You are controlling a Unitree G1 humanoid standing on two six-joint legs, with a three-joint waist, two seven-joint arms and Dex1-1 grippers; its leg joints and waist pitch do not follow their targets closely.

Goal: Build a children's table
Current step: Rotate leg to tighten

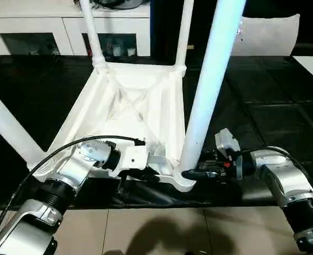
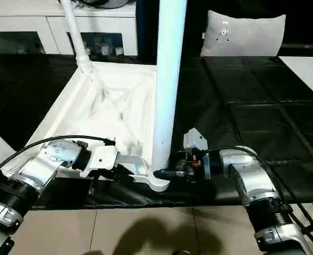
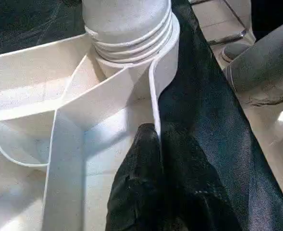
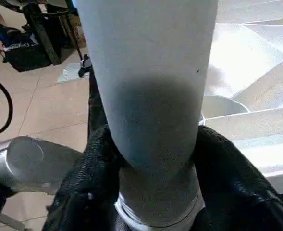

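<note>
Surface: black mat point(image 1: 262, 106) over the counter, tiled floor point(image 1: 161, 228) at its near edge; white cabinet point(image 1: 66, 26) with glass doors behind.
Top: table top point(image 1: 129, 106) lay upside down on the mat, ribbed underside up, its near edge at the mat's edge.
Far legs: two legs point(image 1: 92, 37) stood upright in the far corner sockets.
Left leg: third leg point(image 1: 7, 127) rose slanting from the near left corner.
Near leg: fourth leg point(image 1: 212, 79) stood in the near right corner socket point(image 1: 184, 180); threaded rings point(image 3: 129, 41) at its base showed above the socket rim, so by my judgement not fully seated.
Left gripper: left gripper point(image 1: 155, 162) at the top's near rim, just beside that socket; fingers point(image 3: 146, 159) together, pinching the thin rim wall between them.
Right gripper: right gripper point(image 1: 196, 173) level at the base of the near leg; fingers point(image 4: 227, 183) lay either side of the tube, apparently clamped on it.
Step in hand: seating the last leg, judged from three legs standing and both grippers at the fourth corner; the left steadied the top while the right took the leg.
Next move: likely a twist of the leg about its own axis to run the threads home, then a release and re-grip; it called for the leg kept upright and the rim hold kept firm.
Risk: top could turn or slide on the mat if the rim grip slipped.
</note>
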